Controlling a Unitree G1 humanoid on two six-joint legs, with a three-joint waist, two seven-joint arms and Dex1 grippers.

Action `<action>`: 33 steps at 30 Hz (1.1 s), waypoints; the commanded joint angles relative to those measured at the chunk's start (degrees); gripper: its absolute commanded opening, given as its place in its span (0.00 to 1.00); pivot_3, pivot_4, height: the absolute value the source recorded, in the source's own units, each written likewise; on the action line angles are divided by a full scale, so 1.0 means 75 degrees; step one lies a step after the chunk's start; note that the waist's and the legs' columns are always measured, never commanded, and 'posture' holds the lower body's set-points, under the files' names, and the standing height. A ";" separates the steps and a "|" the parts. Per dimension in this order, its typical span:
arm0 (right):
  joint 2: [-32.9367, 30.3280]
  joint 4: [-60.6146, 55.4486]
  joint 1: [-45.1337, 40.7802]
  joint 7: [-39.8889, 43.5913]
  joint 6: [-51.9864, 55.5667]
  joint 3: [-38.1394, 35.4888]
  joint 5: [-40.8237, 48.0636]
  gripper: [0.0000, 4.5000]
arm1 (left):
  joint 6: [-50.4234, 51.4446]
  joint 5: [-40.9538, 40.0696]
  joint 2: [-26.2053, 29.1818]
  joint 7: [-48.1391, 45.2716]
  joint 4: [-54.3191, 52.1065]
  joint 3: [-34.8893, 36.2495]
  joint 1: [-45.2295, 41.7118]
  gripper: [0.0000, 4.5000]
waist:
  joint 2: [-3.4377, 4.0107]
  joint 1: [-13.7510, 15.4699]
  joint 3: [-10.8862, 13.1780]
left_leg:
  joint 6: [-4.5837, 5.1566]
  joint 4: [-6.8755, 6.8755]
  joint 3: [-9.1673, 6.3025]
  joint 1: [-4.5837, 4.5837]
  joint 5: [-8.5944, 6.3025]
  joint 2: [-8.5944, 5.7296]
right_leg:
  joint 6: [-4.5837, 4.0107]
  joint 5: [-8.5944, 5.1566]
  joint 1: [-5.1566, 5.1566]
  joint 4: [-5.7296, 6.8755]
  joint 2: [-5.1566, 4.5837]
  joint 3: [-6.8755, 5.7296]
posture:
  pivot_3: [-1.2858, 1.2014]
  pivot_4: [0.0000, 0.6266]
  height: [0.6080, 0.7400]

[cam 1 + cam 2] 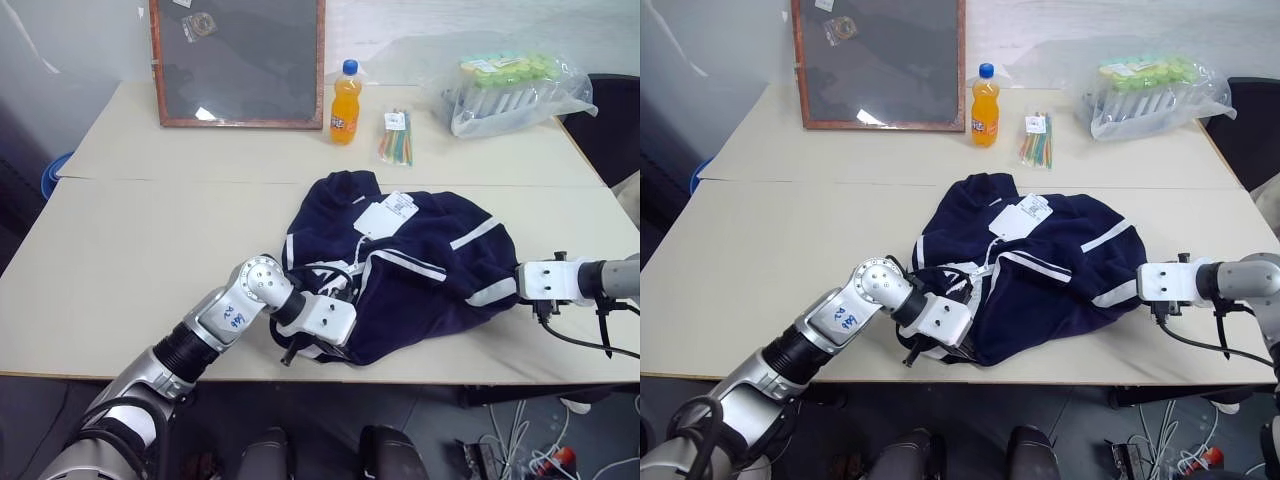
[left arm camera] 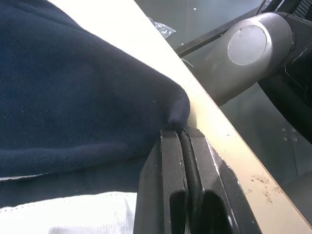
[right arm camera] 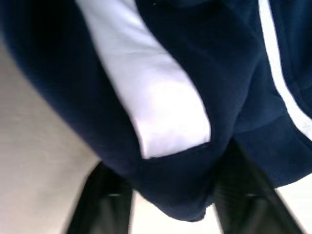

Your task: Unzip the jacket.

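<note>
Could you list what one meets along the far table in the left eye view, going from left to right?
framed board → orange soda bottle → pack of coloured pens → plastic bag of bottles.

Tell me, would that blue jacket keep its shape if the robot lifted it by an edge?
Probably not. The jacket lies crumpled in soft folds on the table, so it looks floppy and would likely sag and drape. Where the left tool pinches it, the cloth bunches to a point, suggesting thin, yielding fabric. It seems unlikely to roll or break.
</note>
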 commanded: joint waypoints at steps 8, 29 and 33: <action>-0.0809 -0.1494 0.1241 0.0712 0.0585 -0.0366 0.0670 0.01 | -0.0570 -0.0100 0.1443 -0.0342 -0.0699 0.0746 0.0836 0.00 | 0.0002 0.0003 -0.0001 | 0.0000 -0.0003 -0.0020 0.0001 0.0000 0.0011 | -0.0001 -0.0001 -0.0002 0.0001 0.0002 -0.0003 | 0.52 0.24 1.00; -0.0726 -0.8004 0.6432 -0.0179 0.5138 -0.2935 0.1913 0.01 | -0.3287 -0.0002 0.3054 -0.0333 0.1877 0.1800 0.1187 0.00 | 0.0012 0.0197 -0.0008 | 0.0001 0.0012 -0.0060 0.0024 -0.0005 0.0015 | -0.0002 -0.0001 0.0026 0.0003 0.0012 0.0000 | 0.52 0.24 1.00; -0.0581 -0.8337 0.6530 -0.0392 0.5388 -0.2947 0.1821 0.01 | -0.3255 -0.0201 0.3099 -0.0427 0.1978 0.1855 0.1149 0.00 | 0.0013 0.0196 -0.0008 | 0.0001 0.0012 -0.0060 0.0027 -0.0005 0.0015 | -0.0002 -0.0001 0.0029 0.0004 0.0012 -0.0003 | 0.52 0.24 1.00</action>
